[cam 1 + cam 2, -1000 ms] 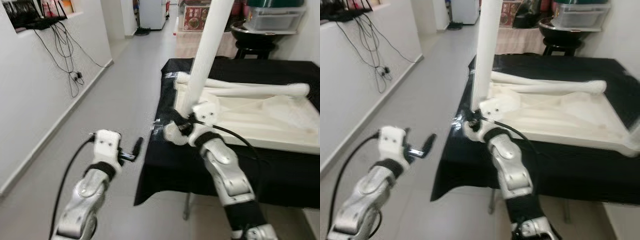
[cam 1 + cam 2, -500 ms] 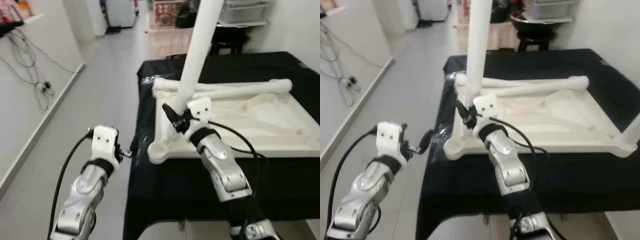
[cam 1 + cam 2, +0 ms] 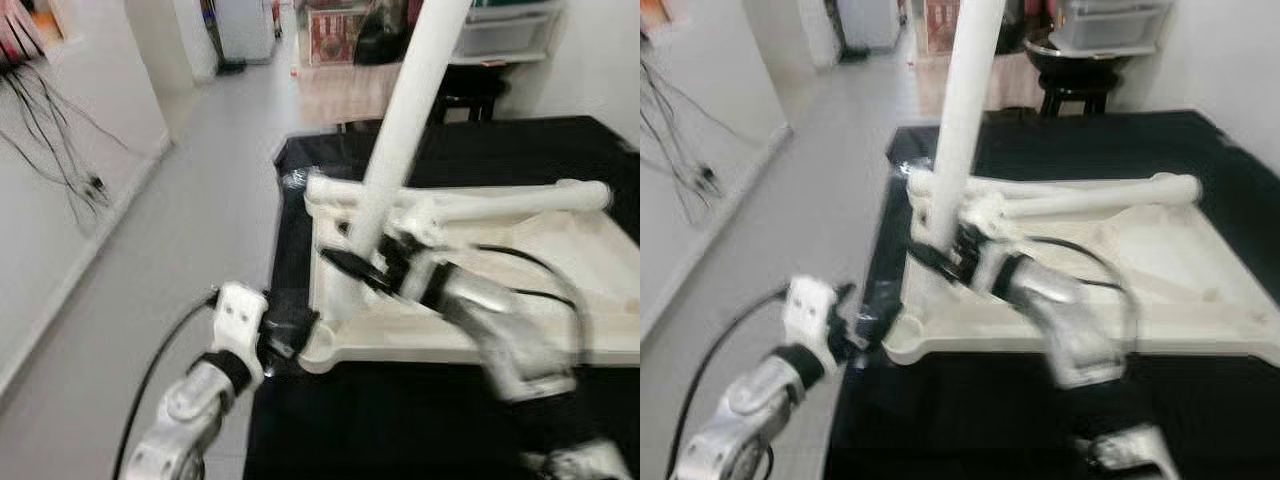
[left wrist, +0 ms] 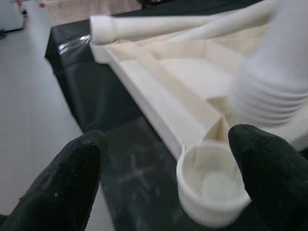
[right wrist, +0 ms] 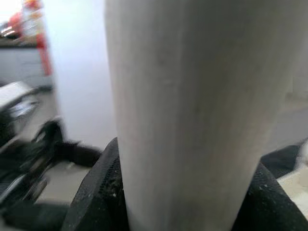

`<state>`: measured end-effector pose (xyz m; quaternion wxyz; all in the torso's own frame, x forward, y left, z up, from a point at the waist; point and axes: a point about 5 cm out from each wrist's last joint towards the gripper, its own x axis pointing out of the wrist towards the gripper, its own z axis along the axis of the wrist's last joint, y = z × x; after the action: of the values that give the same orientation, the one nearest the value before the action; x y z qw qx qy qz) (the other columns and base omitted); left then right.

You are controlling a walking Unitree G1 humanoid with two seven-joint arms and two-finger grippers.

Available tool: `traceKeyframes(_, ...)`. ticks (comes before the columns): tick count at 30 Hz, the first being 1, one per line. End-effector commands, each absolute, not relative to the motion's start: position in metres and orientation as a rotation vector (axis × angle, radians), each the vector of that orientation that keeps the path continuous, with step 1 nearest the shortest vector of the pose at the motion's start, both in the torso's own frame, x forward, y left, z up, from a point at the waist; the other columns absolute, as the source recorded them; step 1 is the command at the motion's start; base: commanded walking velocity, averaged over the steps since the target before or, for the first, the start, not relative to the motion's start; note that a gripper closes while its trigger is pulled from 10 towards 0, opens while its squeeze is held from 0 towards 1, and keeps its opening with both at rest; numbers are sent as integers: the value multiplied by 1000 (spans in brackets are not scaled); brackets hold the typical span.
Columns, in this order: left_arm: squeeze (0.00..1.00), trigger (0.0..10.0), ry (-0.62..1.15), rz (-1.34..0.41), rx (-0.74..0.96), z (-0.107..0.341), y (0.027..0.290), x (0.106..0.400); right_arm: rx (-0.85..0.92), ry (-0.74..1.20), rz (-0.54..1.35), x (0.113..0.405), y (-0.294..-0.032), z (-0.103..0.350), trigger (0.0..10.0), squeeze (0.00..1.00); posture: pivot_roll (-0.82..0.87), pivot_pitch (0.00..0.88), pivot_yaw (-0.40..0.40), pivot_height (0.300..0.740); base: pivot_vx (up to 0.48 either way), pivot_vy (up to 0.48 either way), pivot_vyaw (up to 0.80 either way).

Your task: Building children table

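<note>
Where the black-draped table (image 3: 470,160) meets the open floor (image 3: 190,240), an upturned cream tabletop (image 3: 1160,270) lies underside-up, its near rim running close to the cloth's front edge and its left rim close to the cloth's left edge. At the near left corner a round empty leg socket (image 4: 211,190) stands just inside that corner. A white table leg (image 3: 405,130) is held above the tabletop just behind the socket, tilted slightly to the right as it climbs out of frame, with its ribbed lower end clear of the tabletop. A second leg (image 3: 1090,195) lies flat across the far rim of the tabletop.

The right gripper (image 3: 352,262), blurred in both eye views, is closed around the lower part of the upright leg; in the right wrist view its dark fingers (image 5: 98,190) press against both sides of the pale shaft. The left gripper (image 3: 290,330) hangs at the table's left front corner, its fingers spread wide on either side of the empty socket without touching it; one fingertip (image 4: 267,166) lies close to the socket's rim, the other (image 4: 72,178) out over the bare black cloth.

To the left, grey floor runs clear along a white wall with dangling cables (image 3: 50,130). Beyond the table's far edge stand a dark stool (image 3: 1080,85) and a storage bin (image 3: 1115,22).
</note>
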<state>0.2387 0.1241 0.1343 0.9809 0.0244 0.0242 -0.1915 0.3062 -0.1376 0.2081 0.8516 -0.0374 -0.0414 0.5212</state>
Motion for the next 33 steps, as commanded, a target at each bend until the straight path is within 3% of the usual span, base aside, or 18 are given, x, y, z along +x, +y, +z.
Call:
traceKeyframes(1, 0, 10000, 78, -342, 75, 132, 130, 235, -91, -90, 1218, 300, -126, 212, 10000, 0, -11, 50, 24, 740, 0, 0, 0)
traceKeyframes(8, 0, 10000, 115, -298, 59, 133, 129, 205, -51, -60, 1433, 296, -117, 222, 10000, 0, 7, 99, 11, 740, 0, 0, 0)
traceKeyframes(13, 0, 10000, 56, -295, 276, 141, 128, 194, 12, -118, 1535, 300, -94, 232, 10000, 0, 37, 150, 13, 740, 0, 0, 0)
traceKeyframes(19, 0, 10000, 45, -284, 333, 145, 129, 187, 41, -172, 1578, 300, -80, 241, 10000, 0, 54, 181, 17, 740, 0, 0, 0)
traceKeyframes(21, 0, 10000, 65, -258, 356, 146, 134, 180, -20, -197, 1639, 298, -61, 241, 10000, 0, 70, 202, 17, 740, 0, 0, 0)
traceKeyframes(33, 0, 10000, 101, -251, 302, 149, 134, 169, -193, -207, 1714, 305, -41, 243, 10000, 0, 92, 242, -3, 740, 0, 0, 0)
